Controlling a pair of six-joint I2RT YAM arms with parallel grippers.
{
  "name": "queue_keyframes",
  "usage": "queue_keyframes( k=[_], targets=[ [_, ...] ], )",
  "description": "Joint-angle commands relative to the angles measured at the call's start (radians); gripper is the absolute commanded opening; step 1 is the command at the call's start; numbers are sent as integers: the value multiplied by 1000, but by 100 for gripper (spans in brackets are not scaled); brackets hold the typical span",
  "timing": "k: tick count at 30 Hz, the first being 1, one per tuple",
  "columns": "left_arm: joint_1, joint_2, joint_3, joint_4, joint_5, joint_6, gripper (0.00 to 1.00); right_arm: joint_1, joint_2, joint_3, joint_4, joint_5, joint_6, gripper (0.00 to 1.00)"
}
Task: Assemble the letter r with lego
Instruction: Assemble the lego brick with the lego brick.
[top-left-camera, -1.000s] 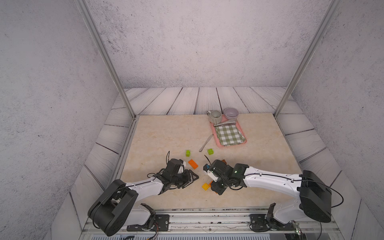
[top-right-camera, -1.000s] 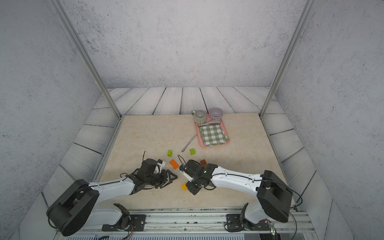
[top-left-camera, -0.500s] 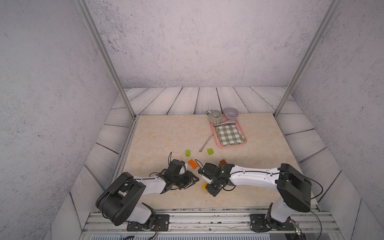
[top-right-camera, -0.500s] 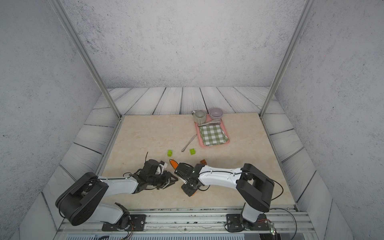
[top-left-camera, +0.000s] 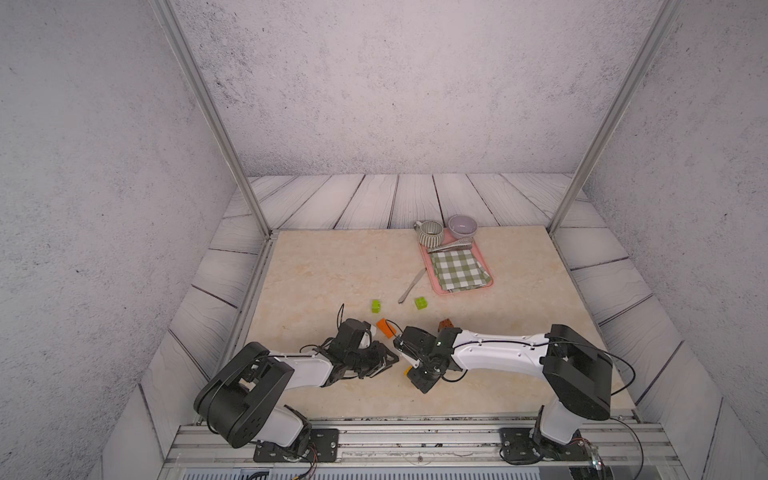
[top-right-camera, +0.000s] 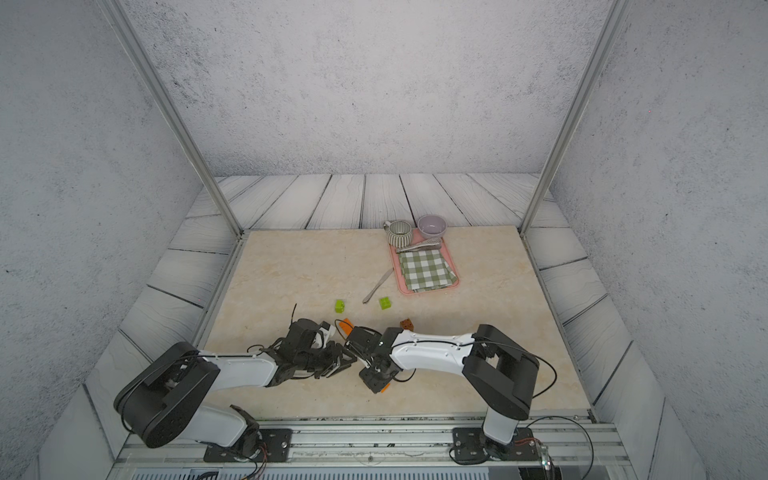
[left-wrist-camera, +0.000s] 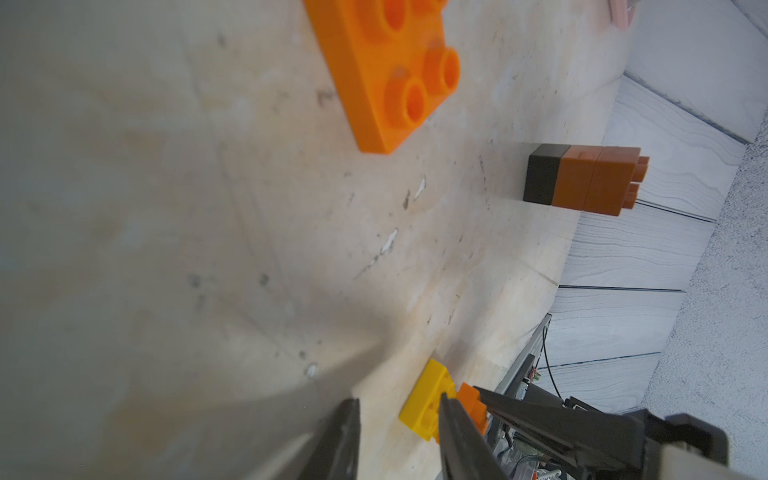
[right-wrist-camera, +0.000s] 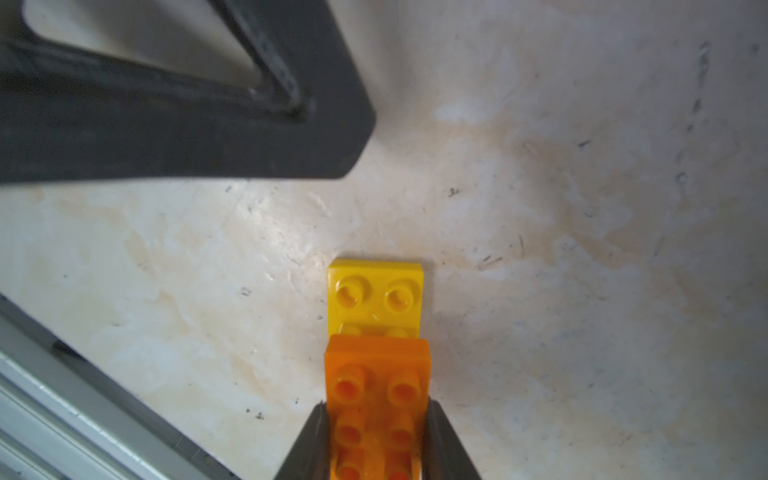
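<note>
My right gripper (right-wrist-camera: 376, 419) is shut on a long orange lego brick (right-wrist-camera: 376, 395), whose front end overlaps a yellow brick (right-wrist-camera: 376, 291) lying on the table. In a top view this pair sits near the table's front, by the right gripper (top-left-camera: 417, 374). My left gripper (left-wrist-camera: 397, 419) is open a little with nothing between its fingers; one finger (left-wrist-camera: 453, 436) stands right beside the yellow brick (left-wrist-camera: 426, 399). A second orange brick (top-left-camera: 384, 326) lies behind both grippers. A brown and black stack (left-wrist-camera: 582, 180) stands to the right. Two lime green bricks (top-left-camera: 376, 306) (top-left-camera: 420, 303) lie further back.
A pink tray (top-left-camera: 428, 270) at the back right carries a green-checked cloth (top-left-camera: 457, 270) and tongs (top-left-camera: 451, 245), with a striped cup (top-left-camera: 430, 232) and a bowl (top-left-camera: 462, 224) behind it. A spoon (top-left-camera: 411, 284) lies left of the tray. The metal rail (top-left-camera: 415, 428) borders the front.
The left gripper's jaws have narrowed. The right gripper has shifted left with the orange brick, over the yellow brick, and both arms have swung closer together.
</note>
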Motion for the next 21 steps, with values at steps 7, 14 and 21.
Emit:
queue_keyframes(
  k=[7,14,21],
  targets=[
    [-5,3,-14,-19,-5,15,35,16,41,23,-55,17,14,0],
    [-5,-1,-15,-23,-10,17,35,20,49,27,-101,50,-5,0],
    [-5,-12,-17,-39,-17,24,35,21,67,37,-117,34,-55,0]
  ],
)
